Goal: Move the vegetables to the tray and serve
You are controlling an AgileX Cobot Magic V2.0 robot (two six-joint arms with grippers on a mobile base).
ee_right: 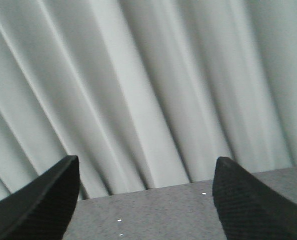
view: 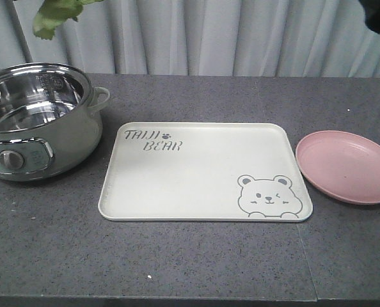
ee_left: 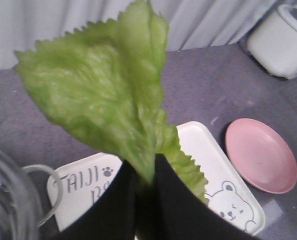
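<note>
**One floppy lettuce leaf, pinched at the stalk end**

The lettuce leaf [ee_left: 103,100] is up in the air, clamped between the two black fingers of the left gripper [ee_left: 144,175]. The grip is right at the narrow base, where the pale rib runs in. From the front view it hangs high over the steel pot [view: 36,121] at the left end of the desk [view: 177,262], not over the tray [view: 196,173] yet. The tray sits flat in the middle with nothing on it. The pink plate [view: 347,165] is just beside its right edge, not touching as far as I can see.

Handling-wise, my guess is this thing weighs next to nothing and has zero stiffness outside the rib. In the wrist view the ruffled blade fans out and curls past the gripper, so it'll probably flap and fold on any quick swing. The rib end looks like the smart place to hold, since it's the only firm bit. Squeeze the frilly part and it'd likely bruise or tear. If it's wet (can't tell), it could also cling to a finger when let go, so a low release over the tray's bare middle seems safest.

The right gripper [ee_right: 146,172] is spread wide with nothing between its fingers. It's pointed at the curtain [ee_right: 138,75] and the far edge of the desk, out of the action.
</note>
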